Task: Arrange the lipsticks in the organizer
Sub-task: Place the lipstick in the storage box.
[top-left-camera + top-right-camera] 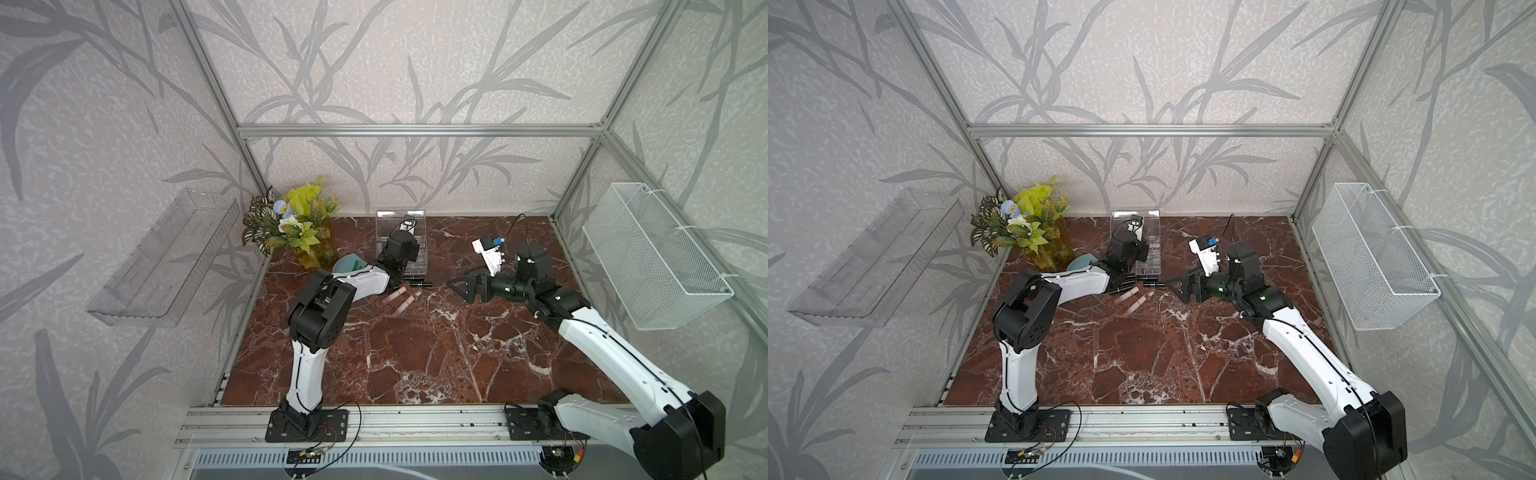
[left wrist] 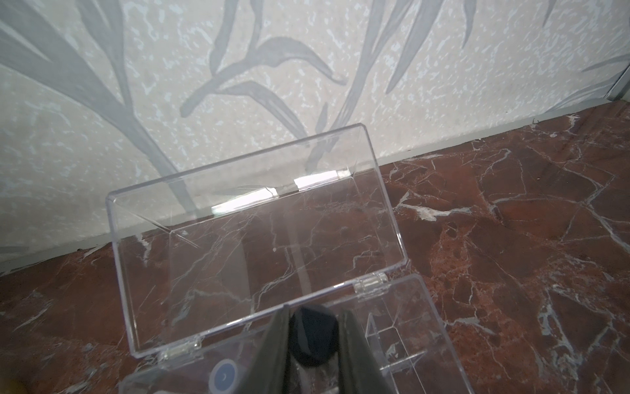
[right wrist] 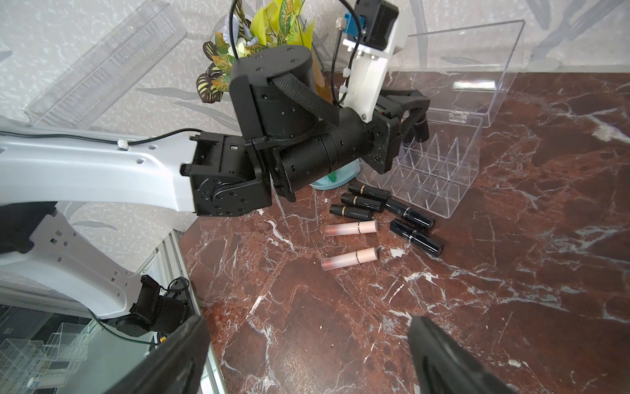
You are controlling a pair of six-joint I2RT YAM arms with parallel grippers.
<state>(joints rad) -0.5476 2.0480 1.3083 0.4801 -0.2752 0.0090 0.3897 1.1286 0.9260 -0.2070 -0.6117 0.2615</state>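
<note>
The organizer is a clear gridded box near the back wall, its hinged lid standing open. My left gripper hangs over its compartments, shut on an upright black lipstick, also seen in the right wrist view. Several black lipsticks and two pink lipsticks lie on the marble just in front of the organizer; both top views show them. My right gripper is open and empty, high over bare marble to the right of the loose lipsticks.
A vase of artificial flowers and a teal bowl stand left of the organizer, beside the left arm. A clear shelf tray hangs on the left wall, a white wire basket on the right wall.
</note>
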